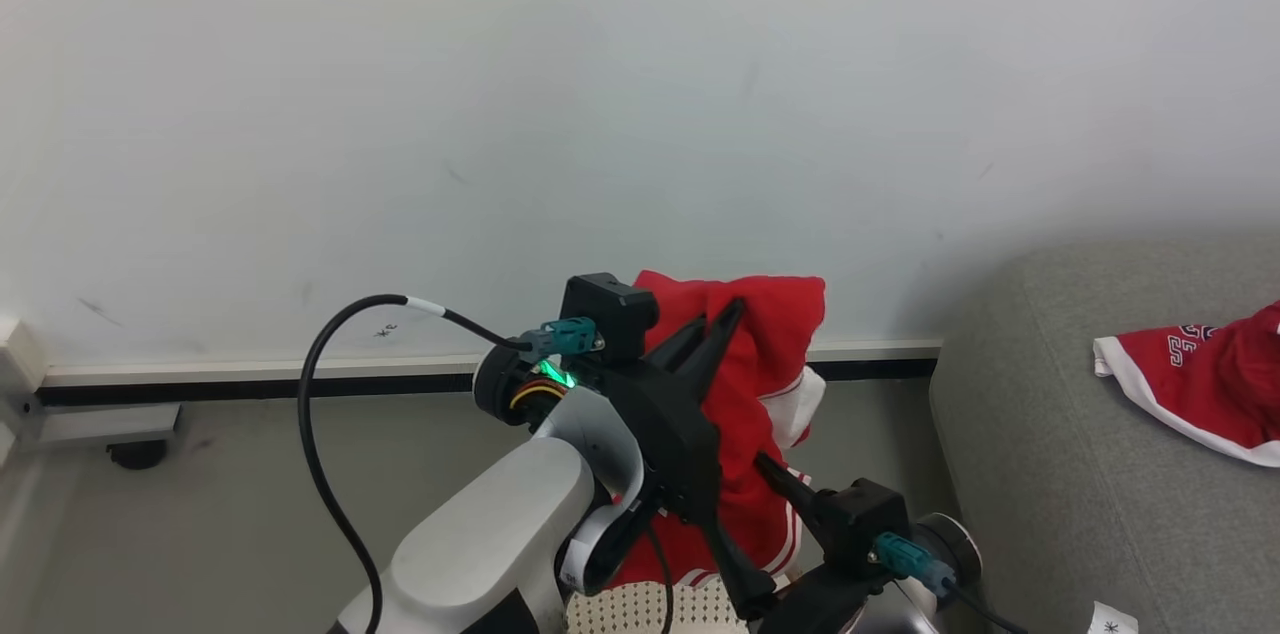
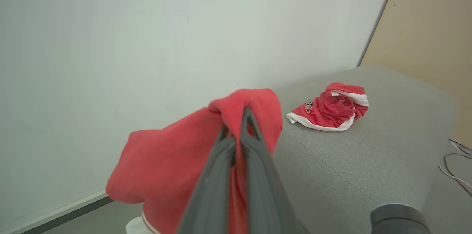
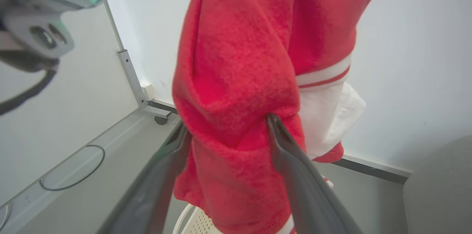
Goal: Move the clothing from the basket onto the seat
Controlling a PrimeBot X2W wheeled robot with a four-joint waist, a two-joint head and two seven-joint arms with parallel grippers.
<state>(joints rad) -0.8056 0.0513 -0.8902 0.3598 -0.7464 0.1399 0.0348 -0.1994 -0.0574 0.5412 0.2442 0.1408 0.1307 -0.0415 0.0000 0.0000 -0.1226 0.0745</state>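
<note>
My left hand (image 2: 236, 121) is clamped on the red garment (image 2: 166, 164). Its two fingers are pressed almost together with a fold of the fleecy cloth pinched between the tips, and the garment's top edge is bunched over them. The rest of the cloth hangs down from that pinch in the air, in front of the pale wall (image 1: 400, 114) and clear of the floor (image 1: 220, 494).

My right hand (image 3: 226, 127) sits lower on the same garment. Its fingers stand wide apart, one on each side of the hanging bundle. The right fingertip (image 3: 273, 123) presses a crease into the cloth, but I cannot tell whether this hand is really gripping.

The garment is thick red fleece with a white band, a thin red stripe at the cuff and a white patch beside it. Its lower hem dangles just over the perforated basket (image 1: 650, 609).

The grey seat (image 2: 350, 167) is beside me, and the held garment is off its near end, not touching it. A second garment (image 2: 330, 108), red with white trim and dark lettering, lies crumpled on the seat near its wall-side edge
</note>
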